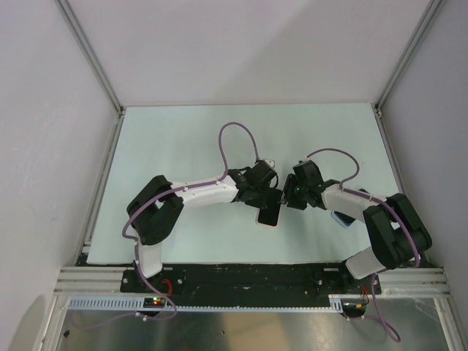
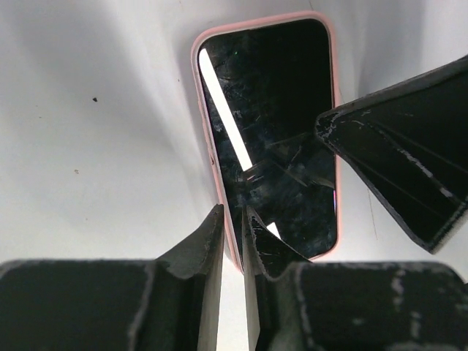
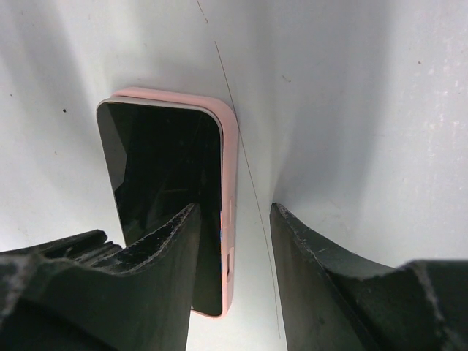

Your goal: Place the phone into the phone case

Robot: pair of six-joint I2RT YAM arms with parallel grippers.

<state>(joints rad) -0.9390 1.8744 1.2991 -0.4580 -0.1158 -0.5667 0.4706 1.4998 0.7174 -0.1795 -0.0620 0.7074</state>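
The phone [image 1: 269, 213] lies face up in the pink phone case [image 2: 257, 21] on the table between both arms. In the left wrist view its dark screen [image 2: 270, 110] fills the case. My left gripper [image 2: 232, 212] is pinched shut on the case's left long edge near the bottom corner. My right gripper [image 3: 234, 208] is open and straddles the case's other long side [image 3: 228, 161]. Its left finger [image 3: 157, 248] rests over the screen [image 3: 161, 153]; its right finger stands on the bare table. That finger also shows in the left wrist view [image 2: 395, 161]. Both grippers [image 1: 265, 196] [image 1: 287, 199] meet over the phone.
A small light-blue object [image 1: 341, 217] lies partly hidden under the right forearm. The small white piece just behind the left wrist is part of the arm's camera mount. The pale table [image 1: 183, 139] is walled by white panels on three sides.
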